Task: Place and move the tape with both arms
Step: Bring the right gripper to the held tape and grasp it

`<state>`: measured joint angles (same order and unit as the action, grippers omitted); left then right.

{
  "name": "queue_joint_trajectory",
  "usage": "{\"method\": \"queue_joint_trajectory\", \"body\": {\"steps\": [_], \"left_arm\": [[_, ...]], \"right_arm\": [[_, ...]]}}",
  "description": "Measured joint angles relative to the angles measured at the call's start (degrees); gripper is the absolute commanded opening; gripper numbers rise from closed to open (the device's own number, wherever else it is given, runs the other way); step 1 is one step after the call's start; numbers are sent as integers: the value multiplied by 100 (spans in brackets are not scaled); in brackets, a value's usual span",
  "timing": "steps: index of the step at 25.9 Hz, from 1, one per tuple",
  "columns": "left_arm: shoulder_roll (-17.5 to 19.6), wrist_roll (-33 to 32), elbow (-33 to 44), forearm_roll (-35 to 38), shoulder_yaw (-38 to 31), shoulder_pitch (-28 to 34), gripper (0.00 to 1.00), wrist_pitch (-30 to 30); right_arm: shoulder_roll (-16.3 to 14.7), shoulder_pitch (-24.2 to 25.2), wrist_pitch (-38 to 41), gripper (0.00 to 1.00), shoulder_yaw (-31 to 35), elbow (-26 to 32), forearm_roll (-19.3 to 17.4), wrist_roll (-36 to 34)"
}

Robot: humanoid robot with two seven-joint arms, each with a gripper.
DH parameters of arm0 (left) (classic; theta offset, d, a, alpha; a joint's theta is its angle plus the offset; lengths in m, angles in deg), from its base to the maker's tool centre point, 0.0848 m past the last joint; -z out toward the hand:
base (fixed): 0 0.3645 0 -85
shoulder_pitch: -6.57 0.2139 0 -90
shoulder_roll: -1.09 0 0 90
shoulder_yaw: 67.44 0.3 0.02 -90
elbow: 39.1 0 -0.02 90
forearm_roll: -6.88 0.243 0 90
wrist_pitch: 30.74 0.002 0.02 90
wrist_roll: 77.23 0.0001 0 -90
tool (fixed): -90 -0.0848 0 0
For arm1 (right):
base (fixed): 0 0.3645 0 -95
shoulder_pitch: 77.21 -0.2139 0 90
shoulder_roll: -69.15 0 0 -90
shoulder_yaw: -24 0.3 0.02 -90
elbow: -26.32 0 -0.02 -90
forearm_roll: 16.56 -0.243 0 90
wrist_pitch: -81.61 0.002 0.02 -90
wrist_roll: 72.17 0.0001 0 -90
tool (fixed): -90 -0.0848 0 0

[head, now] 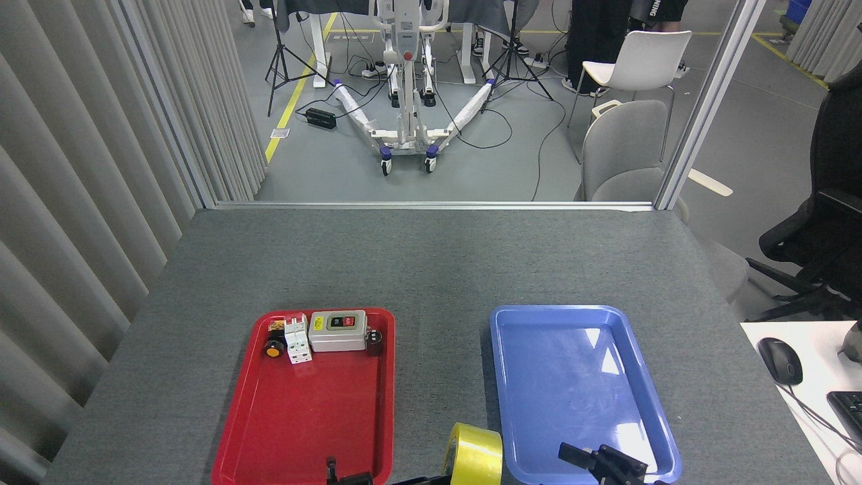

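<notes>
Your tape [475, 455], the yellow roll, is held in the air by your left gripper at the very bottom of the head view, over the strip of grey table [431, 263] between the red tray [236, 431] and the blue tray [512, 397], nearer the blue one's left rim. Your left gripper [377, 479] barely enters the frame: only a thin black fingertip [330, 465] over the red tray's near edge and a dark sliver running toward the roll's lower left, so you cannot tell how its jaws stand. Your right gripper [603, 465] shows just the tops of its black fingers over the blue tray's near end, just right of the roll and apart from it; you cannot tell from so little whether they are spread or pressed together. The blue tray's floor shows only glare. At the far end of the red tray sit a grey switch box [337, 330], a white breaker [296, 341] and a small orange knob [274, 348].
</notes>
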<state>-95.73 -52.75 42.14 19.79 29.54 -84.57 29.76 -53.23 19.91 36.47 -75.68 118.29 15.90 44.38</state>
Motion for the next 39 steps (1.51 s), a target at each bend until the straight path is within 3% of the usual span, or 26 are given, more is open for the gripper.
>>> {"method": "queue_joint_trajectory", "body": {"steps": [5,16,23,34,39], "left_arm": [[3,-17,10,-6,-64,0,0,-25],[5,-119,16,-33,-236,0,0,-87],[11,-150,15,-43,-325,12,0,-153],[14,-172,-9,-43,-459,27,0,-212],[13,-175,-12,-43,-500,27,0,-216]], "right_arm": [[558,6,12,100,276,-22,-130,895],[1280,-955,15,100,113,-444,-122,1066],[1354,-1326,15,100,-406,-598,-85,1083],[872,-1286,18,100,-645,-528,-105,991],[948,-1258,14,99,-629,-540,-96,971]]}}
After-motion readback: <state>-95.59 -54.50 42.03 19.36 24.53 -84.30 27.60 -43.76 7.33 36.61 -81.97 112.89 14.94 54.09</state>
